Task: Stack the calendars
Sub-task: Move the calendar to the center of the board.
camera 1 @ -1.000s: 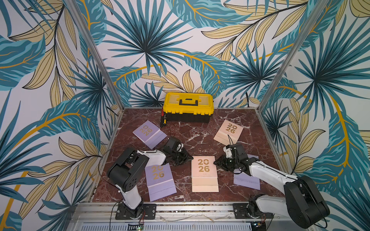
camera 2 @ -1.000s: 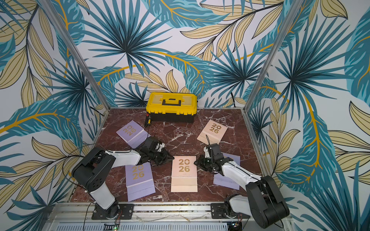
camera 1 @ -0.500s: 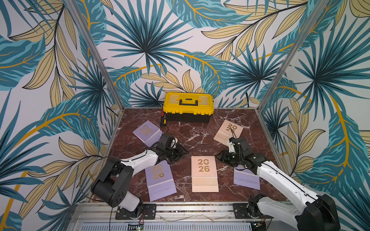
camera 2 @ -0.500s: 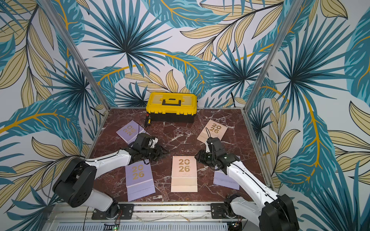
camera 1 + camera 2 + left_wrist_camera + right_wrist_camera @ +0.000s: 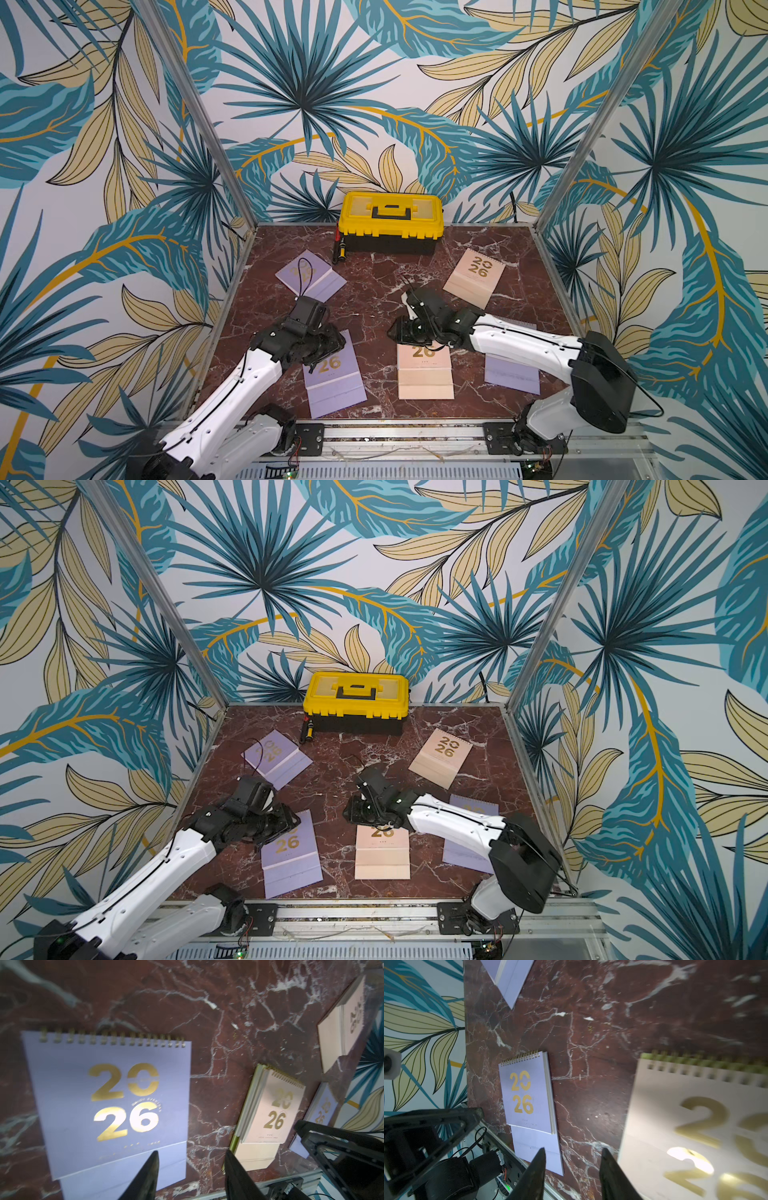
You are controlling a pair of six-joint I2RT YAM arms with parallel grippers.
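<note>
At front of marble table (image 5: 374, 291): left gripper (image 5: 330, 341) being held over far end of front lilac calendar (image 5: 335, 380), jaws being kept moderately apart, nothing being gripped. In left wrist view, one fingertip (image 5: 150, 1167) being shown over calendar's lower flap. Right gripper (image 5: 398, 332) being held over far end of front peach calendar (image 5: 424, 376), jaws likewise parted, empty. Lime calendar (image 5: 233, 1144) being seen only as edge beneath it. Back lilac calendar (image 5: 311, 276), back peach calendar (image 5: 474, 275) lying well beyond grippers. Right lilac calendar (image 5: 512, 376) being partly hidden under right arm.
</note>
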